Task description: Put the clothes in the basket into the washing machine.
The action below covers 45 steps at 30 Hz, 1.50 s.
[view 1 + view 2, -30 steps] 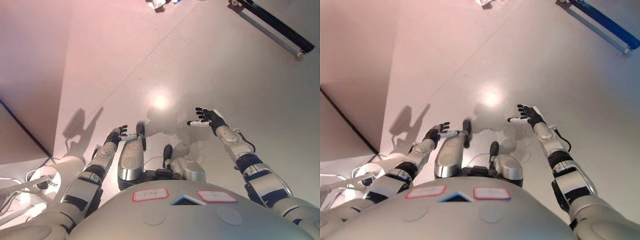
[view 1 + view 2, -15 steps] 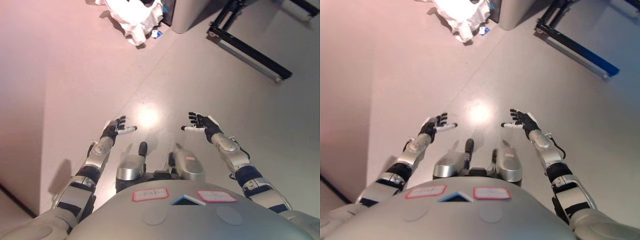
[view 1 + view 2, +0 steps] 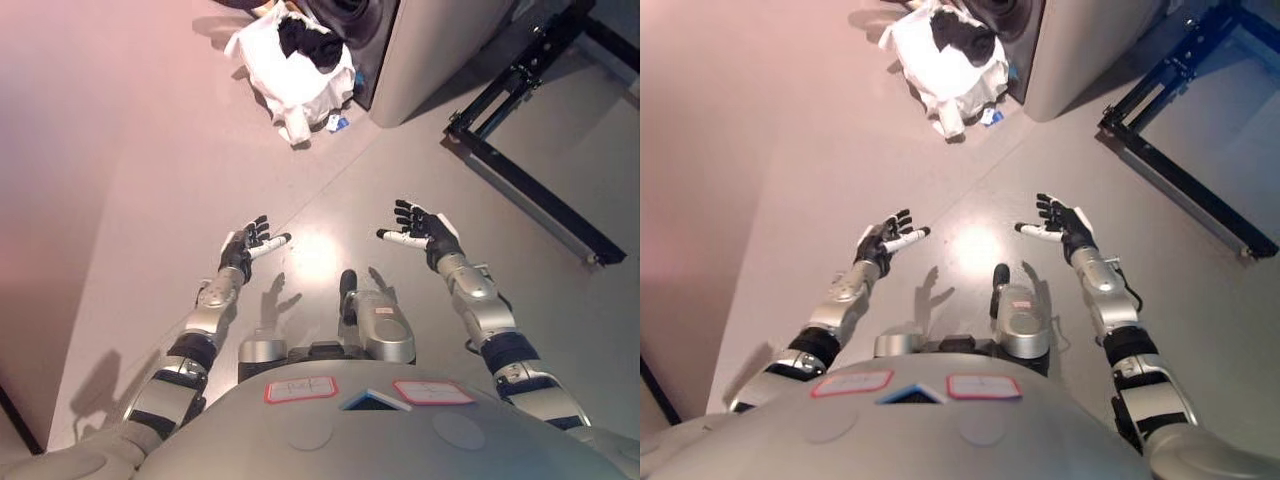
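Although the basket (image 3: pixel 300 75) itself is hard to make out under its load, a heap of white and black clothes (image 3: pixel 945 60) sits on the floor (image 3: pixel 150 180) at the top of the view, just beside the front of the washing machine (image 3: pixel 440 50), whose dark round door (image 3: pixel 350 15) shows at the upper edge. Half a second ago only the lower edge of that heap was in sight, and a second ago barely a scrap of it. The whole scene has slid down in the view, so the camera has swung toward the laundry, not the laundry toward the robot. A black metal frame (image 3: pixel 530 160) lies on the floor to the right of the machine.

Both hands are held out in front, well short of the heap. The left hand (image 3: pixel 248 245) has its fingers spread and straight and holds nothing. The right hand (image 3: pixel 425 225) is likewise empty, fingers relaxed and apart, palm turned inward.

By my reading, the task has not really begun: no garment is lifted and none can be seen going into the drum. The change means the robot is now lined up with its target, and the next need is to close the gap until the hands can reach the clothes.
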{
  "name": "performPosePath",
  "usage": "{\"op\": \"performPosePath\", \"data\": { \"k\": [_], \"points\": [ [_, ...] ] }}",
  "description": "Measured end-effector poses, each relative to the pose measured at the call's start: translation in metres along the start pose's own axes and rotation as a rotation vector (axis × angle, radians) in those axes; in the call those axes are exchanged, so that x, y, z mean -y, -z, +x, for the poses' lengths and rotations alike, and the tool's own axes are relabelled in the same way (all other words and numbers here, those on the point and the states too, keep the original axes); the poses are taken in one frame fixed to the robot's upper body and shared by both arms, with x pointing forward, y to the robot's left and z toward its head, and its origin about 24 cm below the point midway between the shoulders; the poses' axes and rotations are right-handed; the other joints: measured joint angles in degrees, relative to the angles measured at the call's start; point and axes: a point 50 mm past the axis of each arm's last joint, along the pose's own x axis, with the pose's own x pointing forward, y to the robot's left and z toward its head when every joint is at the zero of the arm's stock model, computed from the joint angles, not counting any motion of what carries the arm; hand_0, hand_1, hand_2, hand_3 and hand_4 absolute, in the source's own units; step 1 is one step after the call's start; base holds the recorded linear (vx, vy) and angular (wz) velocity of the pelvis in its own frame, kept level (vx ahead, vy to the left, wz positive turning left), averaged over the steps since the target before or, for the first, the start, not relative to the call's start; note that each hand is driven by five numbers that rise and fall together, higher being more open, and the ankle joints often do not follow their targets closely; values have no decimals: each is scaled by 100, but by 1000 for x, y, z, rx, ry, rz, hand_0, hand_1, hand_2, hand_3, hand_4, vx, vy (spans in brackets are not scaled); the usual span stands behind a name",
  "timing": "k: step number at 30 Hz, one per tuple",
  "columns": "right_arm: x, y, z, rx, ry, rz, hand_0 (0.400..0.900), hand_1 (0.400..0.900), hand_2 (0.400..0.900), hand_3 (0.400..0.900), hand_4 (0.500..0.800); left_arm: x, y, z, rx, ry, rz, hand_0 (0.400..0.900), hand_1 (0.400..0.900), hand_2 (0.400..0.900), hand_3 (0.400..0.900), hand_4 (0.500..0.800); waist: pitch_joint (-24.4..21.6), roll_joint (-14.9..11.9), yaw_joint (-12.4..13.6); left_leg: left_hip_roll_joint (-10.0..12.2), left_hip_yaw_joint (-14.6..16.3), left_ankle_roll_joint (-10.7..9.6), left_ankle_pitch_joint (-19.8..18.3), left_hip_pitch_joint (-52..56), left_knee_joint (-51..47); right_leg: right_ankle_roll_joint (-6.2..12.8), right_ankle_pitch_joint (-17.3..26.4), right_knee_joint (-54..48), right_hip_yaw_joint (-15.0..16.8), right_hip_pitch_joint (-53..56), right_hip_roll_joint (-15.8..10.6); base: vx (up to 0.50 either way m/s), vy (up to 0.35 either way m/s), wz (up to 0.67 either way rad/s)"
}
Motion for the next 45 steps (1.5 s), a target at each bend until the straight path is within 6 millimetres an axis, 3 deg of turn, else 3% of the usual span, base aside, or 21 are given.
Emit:
{"op": "performPosePath", "data": {
  "k": [2,4,6,8,10,11,13,16,18,19,21,22,26,29,33,36,37,39,42,43,45],
  "points": [
    [2,-3,1,10,16,11,900,900,900,900,800,-2,10,1,-53,-7,48,900,900,900,900,800,-18,-33,133,-289,-129,66,496,-906,1746,-373,-106,-276,60,354,170,447,-325,-44],
    [0,-2,1,3,22,20,900,900,900,900,800,-11,19,1,-108,-42,101,900,900,900,900,800,121,-306,339,-554,591,441,178,-1572,1995,-444,-63,-662,287,770,148,530,-155,-57],
    [1,-6,4,14,21,19,900,900,900,900,800,-17,29,-4,-148,-70,118,900,900,900,900,800,211,-340,499,-622,1044,459,84,-2112,1447,-472,-61,-902,429,1127,254,646,-55,-29],
    [-4,-5,5,10,11,31,900,900,900,900,800,-25,42,-10,-196,-98,141,900,900,900,900,800,203,-301,611,-323,1660,473,154,-2374,-268,-480,-150,-1296,456,1505,421,764,51,-21],
    [-7,-7,6,14,-2,21,900,900,900,900,800,-30,42,-10,-198,-107,163,900,900,900,900,800,236,-184,730,-140,1948,347,603,-2502,-1896,-477,-267,-1498,434,1859,599,739,98,-17],
    [-8,-4,6,3,-11,15,900,900,900,900,800,-32,42,-10,-202,-108,187,900,900,900,900,800,206,-118,735,-49,2357,342,669,-2261,-3084,-468,-371,-1490,412,1941,649,618,81,-21],
    [-12,-1,5,-10,-34,2,900,900,900,900,800,-34,44,-12,-214,-104,237,900,900,900,900,800,176,-59,777,-57,2675,343,835,-2113,-3906,-392,-621,-1466,494,2270,663,713,77,-47],
    [-15,12,0,-55,-55,10,900,900,900,900,800,-37,62,-21,-272,-97,276,900,900,900,900,800,-147,-152,876,-320,2290,499,1000,-1681,-3954,-215,-1295,-1269,828,2646,437,698,91,-49],
    [-19,22,-3,-92,-69,21,900,900,900,900,800,-38,72,-27,-313,-101,279,900,900,900,900,800,-319,-156,812,-382,2324,1088,1823,-1325,-4010,346,-1617,168,796,2413,425,556,121,-4],
    [-24,24,-3,-102,-77,32,900,900,900,900,800,-41,72,-27,-319,-104,295,900,900,900,900,800,-339,-253,797,-433,2347,1172,1759,-1109,-4146,727,-1648,1573,822,1858,267,529,159,28],
    [-30,28,-6,-108,-95,49,900,900,900,900,800,-46,63,-23,-295,-110,319,900,900,900,900,800,-345,-452,737,-724,2248,1230,1461,-794,-4216,1158,-1401,3282,982,973,56,477,207,51],
    [-32,26,-5,-100,-100,59,900,900,900,900,800,-49,56,-18,-282,-112,348,900,900,900,900,800,-253,-551,625,-882,1867,1269,1431,-577,-4267,1236,-1115,4214,1000,597,-29,454,199,61],
    [-30,21,-3,-76,-99,58,900,900,900,900,800,-45,34,-5,-214,-106,369,900,900,900,900,800,-33,-155,376,-878,1176,1344,1090,21,-4330,1104,-1081,4455,804,-212,-139,461,70,86],
    [-25,23,-6,-78,-71,75,900,900,900,900,800,-37,24,1,-180,-81,391,900,900,900,900,800,92,26,66,-932,595,1393,900,193,-4372,1110,-1079,2646,790,-600,-170,480,-91,75],
    [-24,37,-11,-129,-55,90,900,900,900,900,800,-38,28,-1,-201,-61,443,900,900,900,900,800,124,-159,-65,-1048,348,1265,599,499,-4400,1011,-483,-320,647,-533,-161,473,-96,45],
    [-20,53,-22,-181,-22,109,900,900,900,900,800,-29,44,-8,-237,-15,479,900,900,900,900,800,-23,-406,-213,-1123,119,1076,164,972,-4375,823,-4,-514,542,-253,-155,404,-117,41],
    [-14,62,-27,-214,12,119,900,900,900,900,800,-22,49,-9,-243,7,477,900,900,900,900,800,-107,-353,-245,-1001,128,929,-50,1083,-4218,713,194,-429,524,-140,-42,339,-115,32],
    [-4,67,-29,-239,60,141,900,900,900,900,800,-15,50,-9,-235,31,493,900,900,900,900,800,-148,-297,-192,-875,397,687,-447,1006,-3502,461,380,-511,521,165,185,245,-113,29],
    [3,71,-33,-254,60,149,900,900,900,900,800,-12,45,-7,-213,45,509,900,900,900,900,800,-184,-456,-88,-996,791,110,-592,-227,-729,-25,445,-959,603,695,241,188,-106,-25],
    [0,78,-37,-284,32,129,900,900,900,900,800,-9,43,-6,-201,50,506,900,900,900,900,800,-147,-410,-19,-1028,640,52,-520,-671,213,-295,408,-961,712,798,365,213,-67,-52],
    [-3,84,-38,-319,26,131,900,900,900,900,800,-8,40,-5,-184,54,506,900,900,900,900,800,-93,-270,88,-1108,472,206,-386,-1228,1125,-407,351,-987,989,937,521,211,-6,-76]
  ]
}}
